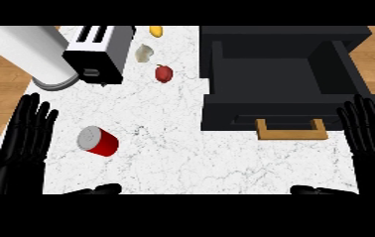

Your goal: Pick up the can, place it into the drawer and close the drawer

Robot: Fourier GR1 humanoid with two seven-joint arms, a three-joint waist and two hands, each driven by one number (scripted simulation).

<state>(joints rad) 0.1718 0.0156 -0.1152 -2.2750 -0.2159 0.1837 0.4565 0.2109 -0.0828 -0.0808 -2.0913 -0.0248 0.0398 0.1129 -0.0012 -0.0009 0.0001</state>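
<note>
Nearest, both hands rest open at the view's sides, fingers straight and pointing up: the left hand (26,132) at the left edge, the right hand (360,127) at the right edge. Neither holds anything.

Just right of the left hand, the can (98,141) stands upright on the white table (183,156), silver end up, red body below. It is untouched, so the task looks to be at its very first step: the pick-up.

Across the table to the right stands the black drawer (282,72), pulled open, its tan handle (290,130) facing the near edge.

Further back lie a red fruit (164,73), a pale lump (144,52) and something yellow (156,30), with a toaster (99,52) and a white cylinder (36,55) at far left.

The next move likely calls for the left hand to swing right and curl around the can's side, since a standing can may tip if nudged, then carry it across to the drawer.
</note>
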